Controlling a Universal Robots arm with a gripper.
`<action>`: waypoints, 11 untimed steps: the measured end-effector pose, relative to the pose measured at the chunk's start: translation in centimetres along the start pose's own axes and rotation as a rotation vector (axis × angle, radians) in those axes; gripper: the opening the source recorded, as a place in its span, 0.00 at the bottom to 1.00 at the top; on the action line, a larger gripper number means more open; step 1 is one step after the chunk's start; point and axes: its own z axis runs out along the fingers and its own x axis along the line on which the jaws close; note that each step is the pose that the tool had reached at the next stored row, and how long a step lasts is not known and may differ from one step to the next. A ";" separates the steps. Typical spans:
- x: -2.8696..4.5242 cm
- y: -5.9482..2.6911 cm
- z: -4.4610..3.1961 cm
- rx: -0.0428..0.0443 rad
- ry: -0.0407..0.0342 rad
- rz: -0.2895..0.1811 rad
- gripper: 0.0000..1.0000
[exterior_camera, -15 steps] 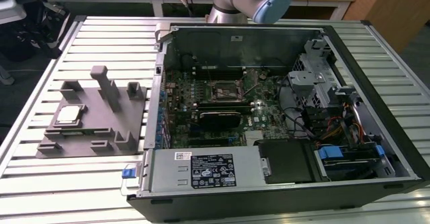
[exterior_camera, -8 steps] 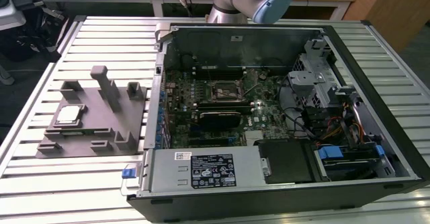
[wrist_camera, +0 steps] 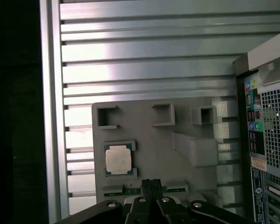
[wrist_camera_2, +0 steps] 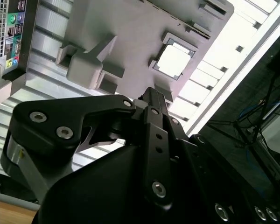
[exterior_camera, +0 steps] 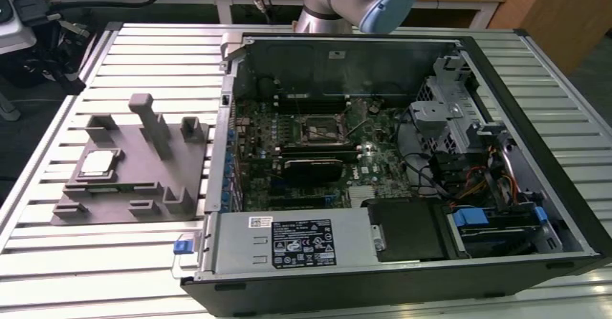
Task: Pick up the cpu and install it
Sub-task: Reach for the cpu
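The cpu (exterior_camera: 97,164), a flat silver square with a thin greenish rim, lies in a recess of the grey fixture tray (exterior_camera: 125,206) at the exterior view's left. Both wrist views look down on it: the cpu (wrist_camera: 118,158) and cpu (wrist_camera_2: 173,60) rest on the tray (wrist_camera: 149,135). My gripper (wrist_camera: 150,185) hangs well above the tray, its black fingertips (wrist_camera_2: 155,97) pressed together with nothing between them, a little to one side of the chip. The arm (exterior_camera: 356,2) shows at the far edge of the exterior view.
An open computer case (exterior_camera: 564,190) lies on the slatted aluminium table (exterior_camera: 143,54), with the motherboard's square socket (exterior_camera: 322,127) near its middle and a power supply (exterior_camera: 287,241) at the front. Grey upright posts (exterior_camera: 151,122) rise from the tray. The case's rear ports (wrist_camera: 253,126) stand beside the tray.
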 end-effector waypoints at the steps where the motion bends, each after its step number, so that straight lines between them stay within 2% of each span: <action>1: 0.07 -0.01 0.12 0.0000 0.0000 0.000 0.11; 11: 0.79 -0.12 1.40 0.0001 -0.0001 0.000 0.11</action>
